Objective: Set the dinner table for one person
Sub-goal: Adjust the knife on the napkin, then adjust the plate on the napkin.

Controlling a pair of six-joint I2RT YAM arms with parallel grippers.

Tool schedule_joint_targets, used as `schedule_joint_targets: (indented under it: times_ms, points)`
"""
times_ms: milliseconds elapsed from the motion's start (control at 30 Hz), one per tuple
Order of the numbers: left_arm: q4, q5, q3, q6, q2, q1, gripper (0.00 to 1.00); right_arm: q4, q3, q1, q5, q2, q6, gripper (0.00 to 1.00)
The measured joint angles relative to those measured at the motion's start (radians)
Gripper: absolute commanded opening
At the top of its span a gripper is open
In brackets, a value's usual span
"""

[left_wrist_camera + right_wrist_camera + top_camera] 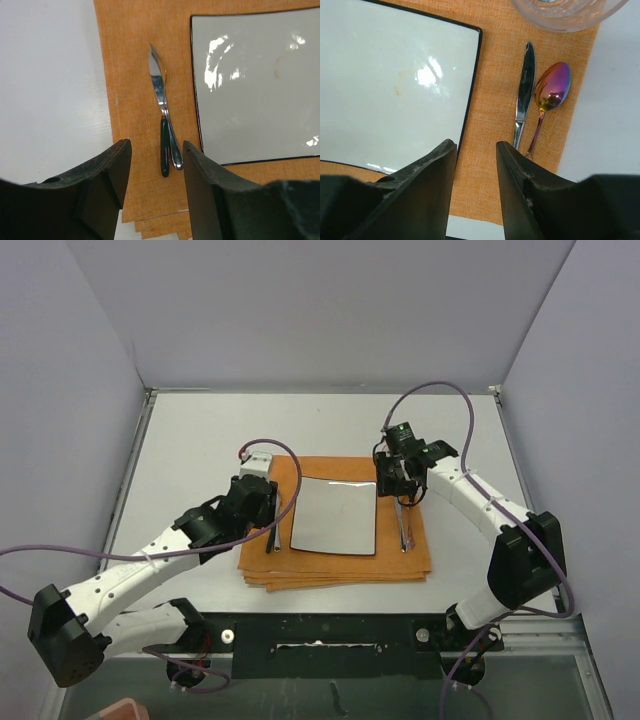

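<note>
The place setting looks all but finished: on the surface point(200, 440) the plate point(335, 515) sits on an orange cloth point(340, 575), two cutlery pieces point(165, 125) to its left, knife point(525, 85), spoon point(551, 92) and glass point(565, 12) to its right, while left jaws and right jaws hang part-open, empty.

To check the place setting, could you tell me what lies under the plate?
The plate rests on an orange cloth, which shows all round it. Whether anything else lies beneath the plate cannot be seen.
</note>
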Motion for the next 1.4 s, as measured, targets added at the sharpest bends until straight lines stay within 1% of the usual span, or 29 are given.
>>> schedule_joint_targets:
  times_ms: [167, 533, 767, 1133, 1400]
  points:
    - [0.013, 0.106, -0.053, -0.046, 0.065, 0.021, 0.44, 0.000, -0.033, 0.000, -0.039, 0.009, -0.002, 0.39]
    - [0.126, 0.249, -0.171, -0.154, 0.095, 0.023, 0.44, 0.010, -0.106, 0.000, -0.079, 0.047, 0.007, 0.38]
    - [0.209, 0.326, -0.187, -0.216, 0.210, 0.008, 0.44, 0.028, -0.112, 0.004, -0.089, 0.069, 0.028, 0.38]
    - [0.280, 0.359, -0.188, -0.242, 0.275, -0.009, 0.43, 0.031, -0.116, 0.012, -0.092, 0.073, 0.035, 0.36]
    - [0.268, 0.322, -0.188, -0.241, 0.274, -0.009, 0.43, 0.031, -0.121, 0.013, -0.099, 0.073, 0.036, 0.36]
